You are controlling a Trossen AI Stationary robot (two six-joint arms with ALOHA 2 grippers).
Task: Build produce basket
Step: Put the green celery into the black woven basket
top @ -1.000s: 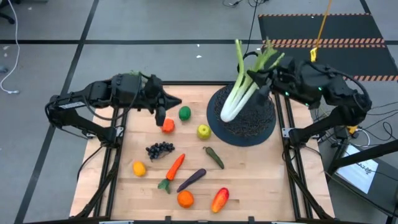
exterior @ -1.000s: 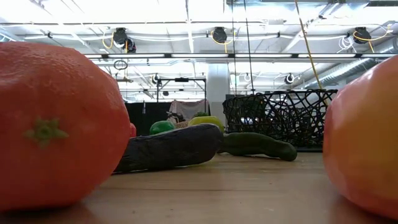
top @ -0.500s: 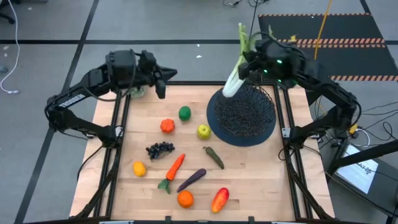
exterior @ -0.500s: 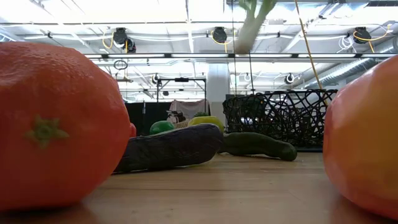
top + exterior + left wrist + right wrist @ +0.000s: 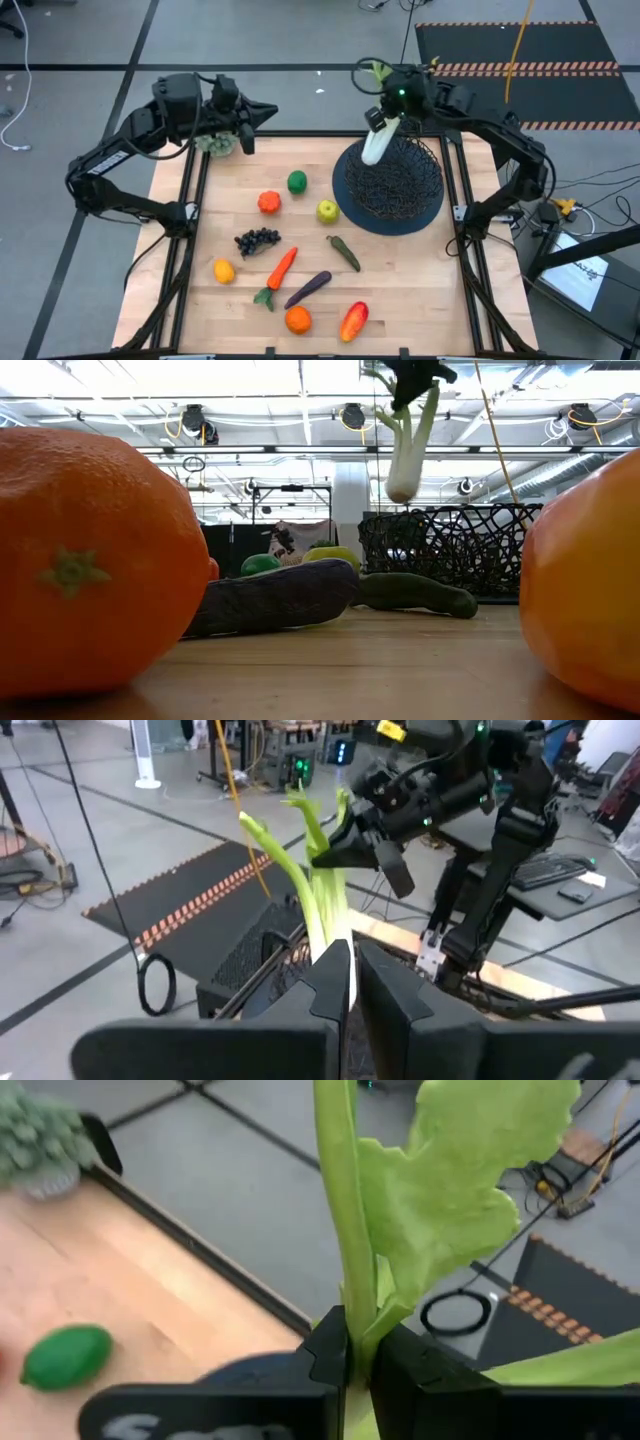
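The leek (image 5: 377,143) hangs from my right gripper (image 5: 392,103), white bulb end (image 5: 402,488) down, above the far-left rim of the black wire basket (image 5: 392,188). The low view shows it clear above the basket (image 5: 452,548). My left gripper (image 5: 246,128) is shut and empty, raised over the table's far-left corner near the pale bushy clump (image 5: 214,143). Tomato (image 5: 268,202), lime (image 5: 297,182), apple (image 5: 327,211), grapes (image 5: 257,240), lemon (image 5: 223,270), carrot (image 5: 281,267), eggplant (image 5: 308,289), orange (image 5: 297,319), pepper (image 5: 353,321) and pickle (image 5: 345,252) lie on the wood. My right gripper pinches the leek's green leaf stalks (image 5: 345,1295) between its two fingers, well above the white bulb. The leek is lifted clear and hangs nearly upright below the fingers, with loose leaves (image 5: 450,1190) sticking out past them.
The clump sits at the table's far-left corner under my left arm. Loose produce fills the table's middle and near part, left of the basket. A dark metal frame (image 5: 190,210) borders the wood on both sides. Orange (image 5: 90,560) and pepper (image 5: 590,590) loom in the low view.
My right gripper has carried the leek from over the basket's middle toward the far-left rim and lowered it; the leek has swung from slanting to hanging nearly upright. My left gripper has drawn back from the tomato, up and toward the far-left corner. The tomato stays put.
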